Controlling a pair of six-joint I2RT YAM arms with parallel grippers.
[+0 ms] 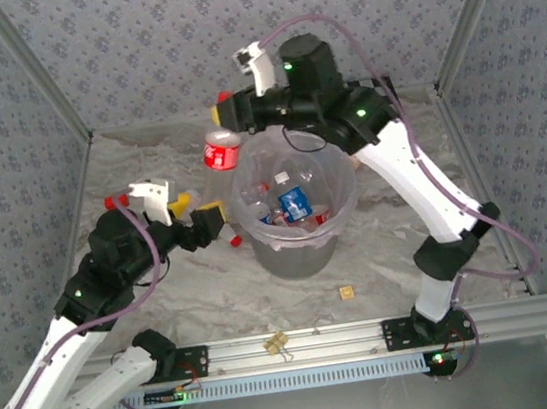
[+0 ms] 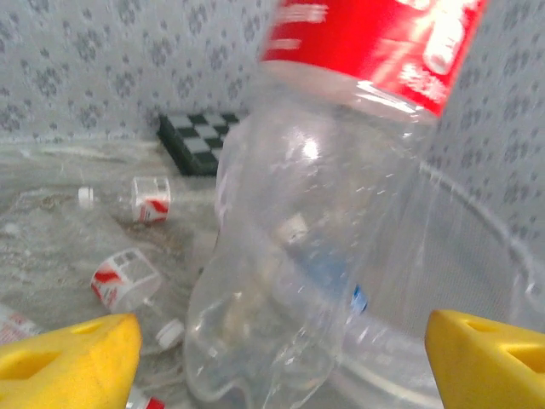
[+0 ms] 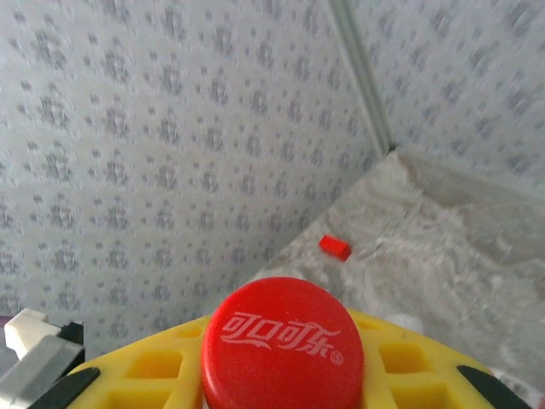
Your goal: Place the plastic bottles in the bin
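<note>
right gripper [image 1: 231,119]: clenched on the red cap [image 3: 281,341] of the red-label bottle [image 1: 221,151]; yellow fingers [image 3: 149,368] sit on both sides of the cap in the right wrist view.
red-label bottle: in the air, hanging from its cap with the clear body down and slightly tilted; at the far-left edge of the bin [image 1: 306,256], not inside it.
left gripper [image 1: 200,212]: released, jaws wide apart, just left of the bin; in the left wrist view the bottle's clear body hangs between the two yellow fingertips [image 2: 68,358], touching neither.
bin: round, grey, lined with a clear bag, upright mid-table between the two arms; its rim curves along the right side of the left wrist view.
bin contents: blue-label bottle [image 1: 295,203] lying among several other small bottles with red labels.
loose bottles: small bottle [image 2: 151,198] and second small bottle [image 2: 125,279], both red-labelled, lying on the table [image 1: 206,304] left of the bin.
chequered board [image 2: 197,141]: flat on the table against the back wall.
red block [image 3: 335,247]: on the table near the wall, well apart from the right gripper.
</note>
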